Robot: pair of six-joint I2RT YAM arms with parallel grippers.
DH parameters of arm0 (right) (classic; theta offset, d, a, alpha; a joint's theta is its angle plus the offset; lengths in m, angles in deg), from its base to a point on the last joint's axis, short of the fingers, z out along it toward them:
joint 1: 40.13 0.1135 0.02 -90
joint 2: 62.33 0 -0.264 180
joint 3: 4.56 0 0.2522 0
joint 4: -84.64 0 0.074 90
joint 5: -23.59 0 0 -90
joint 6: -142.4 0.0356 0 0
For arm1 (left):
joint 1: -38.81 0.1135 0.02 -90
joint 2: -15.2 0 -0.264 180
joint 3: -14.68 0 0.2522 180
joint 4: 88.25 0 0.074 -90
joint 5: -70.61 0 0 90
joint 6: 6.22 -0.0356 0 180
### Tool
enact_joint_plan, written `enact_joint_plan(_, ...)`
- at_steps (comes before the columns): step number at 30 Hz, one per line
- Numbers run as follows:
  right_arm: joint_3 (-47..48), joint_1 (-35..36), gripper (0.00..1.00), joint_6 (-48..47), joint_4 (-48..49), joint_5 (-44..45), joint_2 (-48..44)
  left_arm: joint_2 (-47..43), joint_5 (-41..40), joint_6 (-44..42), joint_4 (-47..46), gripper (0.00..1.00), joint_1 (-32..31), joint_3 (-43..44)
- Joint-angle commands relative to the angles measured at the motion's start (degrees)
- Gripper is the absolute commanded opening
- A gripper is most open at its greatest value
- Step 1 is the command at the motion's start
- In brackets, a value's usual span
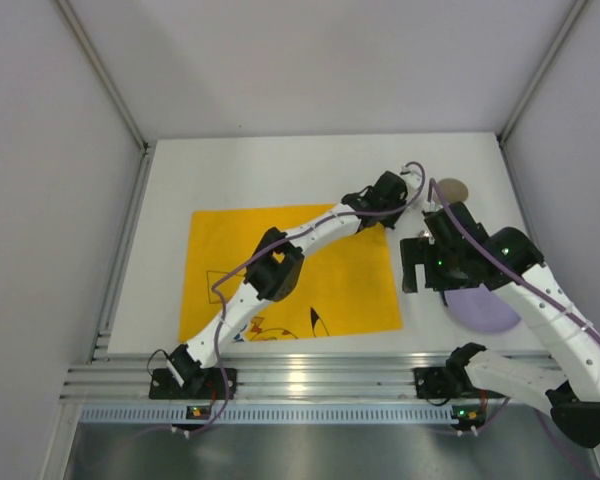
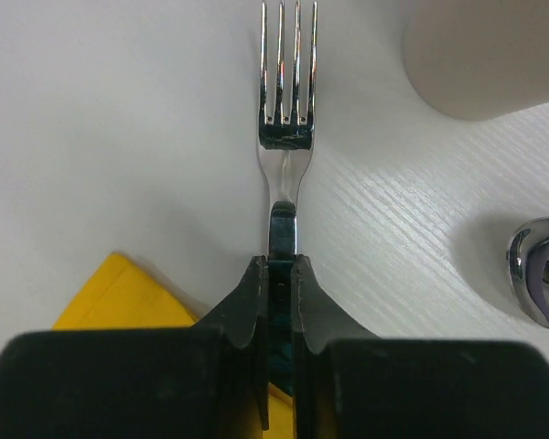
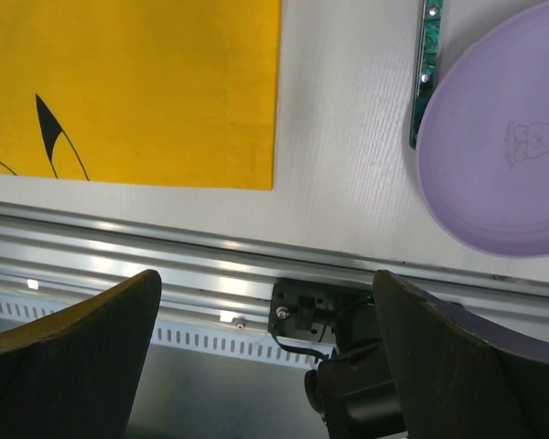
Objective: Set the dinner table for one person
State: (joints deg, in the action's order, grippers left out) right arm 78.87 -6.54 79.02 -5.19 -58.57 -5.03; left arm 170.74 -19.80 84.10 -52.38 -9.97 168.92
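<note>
Plain pale walls (image 1: 40, 200) close the bay on the left, back and right, with metal posts in the corners. The white surface (image 1: 280, 170) spreads from the aluminium rail (image 1: 310, 372) at the near edge to the back wall. Left of centre on it lies a yellow placemat (image 1: 220, 250), flat, with dark cartoon lines by its near edge. The left arm (image 1: 280, 268) stretches diagonally over the placemat to its far right corner. There the left jaws are clenched on the dark handle of a fork (image 2: 288, 137). The tines point away over bare surface, and whether they touch it I cannot tell. Just right of the fork stands a beige cup (image 1: 452, 190), and near it a shiny rounded metal piece (image 2: 540, 270), too cropped to name. Further right, the right arm (image 1: 540, 300) hangs above a lilac plate (image 3: 503, 165) that rests on the surface near the rail, apart from the placemat. A green-handled utensil (image 3: 428, 73) lies along the plate's left rim. The right jaws stand wide, released, with nothing between the fingers (image 3: 64, 366)
</note>
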Motion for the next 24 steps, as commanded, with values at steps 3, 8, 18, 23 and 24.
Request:
enact_joint_plan(3, -0.2, -0.7, 1.00, 0.2, -0.5, 0.4, -1.6, 2.6, -1.1, 4.4, 0.8, 0.00, 1.3, 0.8)
enact_joint_plan(8, -0.9, -0.7, 1.00, 0.5, -0.3, 0.3, -2.1, -0.7, 4.6, 16.4, -6.7, 0.00, 2.4, 0.0)
enact_joint_plan(18, -3.0, -0.7, 1.00, -0.2, 3.8, 1.4, -3.0, -8.1, 17.1, 46.3, -31.5, 0.00, 6.6, -5.0)
enact_joint_plan(23, -4.5, -2.0, 1.00, -3.1, 9.4, 0.2, 1.0, -21.5, 15.2, 41.4, -23.6, 0.00, 9.7, -11.4)
enact_joint_plan(24, -4.2, -2.7, 1.00, -3.5, 10.9, -0.2, 2.0, -24.0, 14.0, 37.9, -21.5, 0.00, 10.8, -15.6)
